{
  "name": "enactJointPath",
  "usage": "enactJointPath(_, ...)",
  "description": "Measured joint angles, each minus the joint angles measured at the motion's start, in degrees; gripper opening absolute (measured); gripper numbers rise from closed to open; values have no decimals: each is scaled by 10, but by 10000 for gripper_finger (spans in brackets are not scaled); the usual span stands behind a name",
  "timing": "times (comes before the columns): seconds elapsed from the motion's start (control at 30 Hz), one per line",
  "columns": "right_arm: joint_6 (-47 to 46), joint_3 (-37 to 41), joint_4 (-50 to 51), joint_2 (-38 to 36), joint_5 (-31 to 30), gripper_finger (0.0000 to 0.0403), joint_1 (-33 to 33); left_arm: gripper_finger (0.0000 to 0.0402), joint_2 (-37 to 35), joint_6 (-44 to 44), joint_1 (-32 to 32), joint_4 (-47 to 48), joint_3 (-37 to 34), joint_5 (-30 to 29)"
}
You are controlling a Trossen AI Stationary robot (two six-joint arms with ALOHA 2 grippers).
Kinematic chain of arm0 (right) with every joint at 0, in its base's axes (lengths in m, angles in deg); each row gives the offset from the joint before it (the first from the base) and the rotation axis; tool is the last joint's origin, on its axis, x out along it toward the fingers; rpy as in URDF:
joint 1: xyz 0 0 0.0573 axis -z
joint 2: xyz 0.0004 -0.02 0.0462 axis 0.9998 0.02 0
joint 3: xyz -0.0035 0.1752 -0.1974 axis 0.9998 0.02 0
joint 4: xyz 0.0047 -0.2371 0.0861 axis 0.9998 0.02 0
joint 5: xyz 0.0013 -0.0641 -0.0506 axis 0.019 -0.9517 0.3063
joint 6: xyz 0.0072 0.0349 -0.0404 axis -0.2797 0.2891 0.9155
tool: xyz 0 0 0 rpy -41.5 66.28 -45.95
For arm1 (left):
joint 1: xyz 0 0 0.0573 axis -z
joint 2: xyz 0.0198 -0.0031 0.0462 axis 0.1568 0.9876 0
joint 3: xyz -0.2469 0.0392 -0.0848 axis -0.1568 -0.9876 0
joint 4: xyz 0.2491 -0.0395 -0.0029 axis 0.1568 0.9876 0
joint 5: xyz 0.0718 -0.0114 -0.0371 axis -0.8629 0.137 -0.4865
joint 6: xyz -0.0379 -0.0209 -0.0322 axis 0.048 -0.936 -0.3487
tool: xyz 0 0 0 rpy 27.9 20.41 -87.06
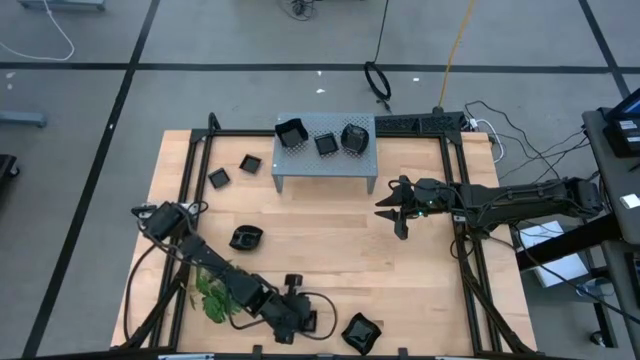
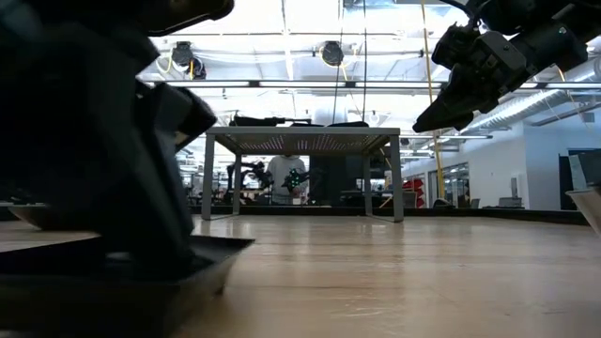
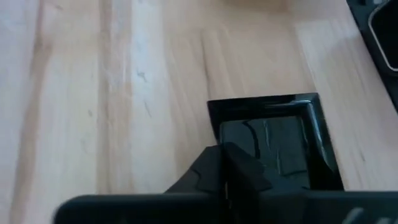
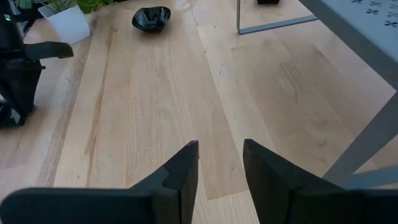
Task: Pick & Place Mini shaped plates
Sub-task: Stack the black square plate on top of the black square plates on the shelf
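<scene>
A square black mini plate lies on the wood near the table's near edge. My left gripper is shut on it; in the high view the gripper covers it. The low view shows this plate flat on the table under the gripper. Another square plate sits just to its right. A rounded plate and two small square ones lie farther off. Three plates stand on the grey stand. My right gripper hangs open above the table, right of the stand. My left gripper pinches the square plate's side rim near a corner. One finger seems to be inside the dish and one outside. The fingers slant down at it from the table's left. The plate rests flat on the table.
A green leafy sprig lies beside my left arm at the near left. A black frame edges the table. Bare wood stretches between the stand and the near edge.
</scene>
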Motion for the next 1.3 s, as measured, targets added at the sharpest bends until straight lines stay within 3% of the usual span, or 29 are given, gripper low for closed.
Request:
enactJointPath(0.3, 0, 0, 0, 0, 0, 116, 0, 22, -1, 38, -45, -1, 0, 0)
enactJointPath(0.43, 0, 0, 0, 0, 0, 116, 0, 7, -18, 65, -66, -13, 0, 6)
enactJointPath(0.9, 0, 0, 0, 0, 0, 116, 0, 7, -159, 185, -147, -9, 0, 9)
enactJointPath(1.3, 0, 0, -1, 0, 0, 116, 0, 13, -293, 303, -307, 88, 0, 16)
